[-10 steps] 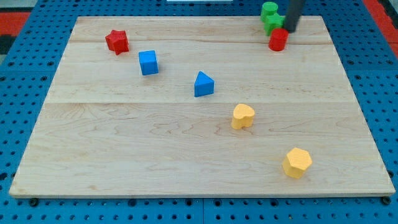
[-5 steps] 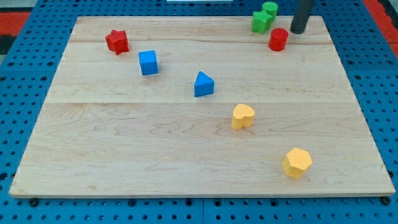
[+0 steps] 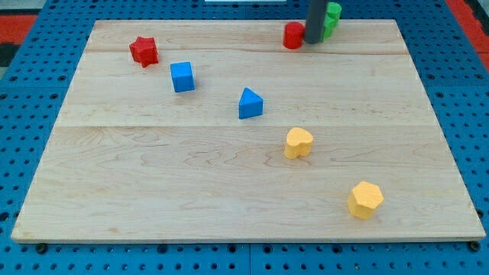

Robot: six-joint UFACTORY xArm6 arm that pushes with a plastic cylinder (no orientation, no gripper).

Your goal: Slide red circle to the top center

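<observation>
The red circle [image 3: 293, 35] is a small red cylinder near the view's top edge of the wooden board [image 3: 153, 198], a little right of centre. My tip [image 3: 313, 41] stands right against its right side. Just behind the rod, to the right, are a green cylinder [image 3: 333, 10] and another green block [image 3: 328, 27], both partly hidden by the rod.
A red star-shaped block [image 3: 144, 50] lies at the top left, a blue cube [image 3: 182, 76] below it. A blue triangle [image 3: 249, 103] sits near the centre. A yellow heart-shaped block [image 3: 298, 142] and a yellow hexagon [image 3: 365, 199] lie at the lower right.
The rod swung from the red circle's right to its side and pushed it left and slightly up along the top edge. The green blocks now sit behind the rod.
</observation>
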